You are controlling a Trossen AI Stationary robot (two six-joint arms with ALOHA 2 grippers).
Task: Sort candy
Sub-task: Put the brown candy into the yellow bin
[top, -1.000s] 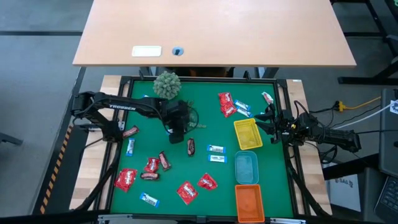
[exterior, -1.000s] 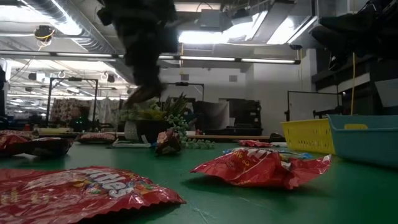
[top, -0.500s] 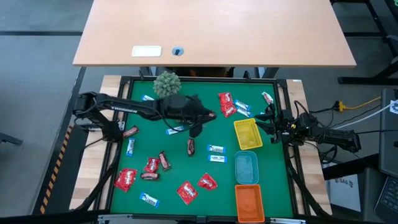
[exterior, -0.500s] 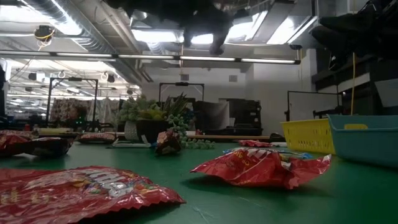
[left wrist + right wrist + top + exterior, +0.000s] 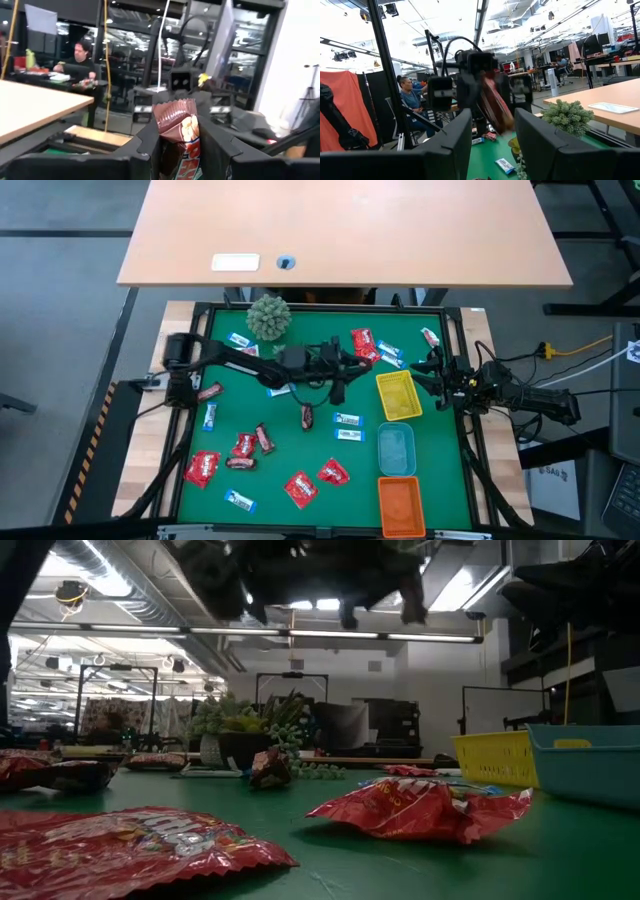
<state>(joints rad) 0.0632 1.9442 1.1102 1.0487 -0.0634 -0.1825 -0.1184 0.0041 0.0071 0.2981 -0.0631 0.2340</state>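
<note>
The step in hand looks like a carry: the left gripper (image 5: 179, 145) hangs above the middle of the green counter (image 5: 440, 480), its jaws closed on a dark brown mini bar (image 5: 176, 137) that stands upright between the fingers (image 5: 146, 142), and the arm reaches toward the row of trays along the counter's right side. In the high view that gripper (image 5: 338, 372) is near the yellow tray (image 5: 397, 395) but not over it. The next move, as I judge it, calls for bringing the bar over whichever tray is meant for the brown bars and letting the jaws part there; which tray that is cannot be told, since the yellow one, the blue tray (image 5: 396, 448) and the orange tray (image 5: 400, 505) all look empty from above. The right gripper (image 5: 432, 372) waits at the right edge beside the yellow tray; its jaws are part open and grip nothing. The held bar has a crimped top edge and a glossy maroon wrapper with a pale picture and red lettering. The rest of the candy lies scattered on the counter: shiny red packets (image 5: 331, 472), small blue-and-white wrappers (image 5: 347, 419) and several more brown bars (image 5: 307, 416), with a small green plant (image 5: 268, 316) at the far edge.
</note>
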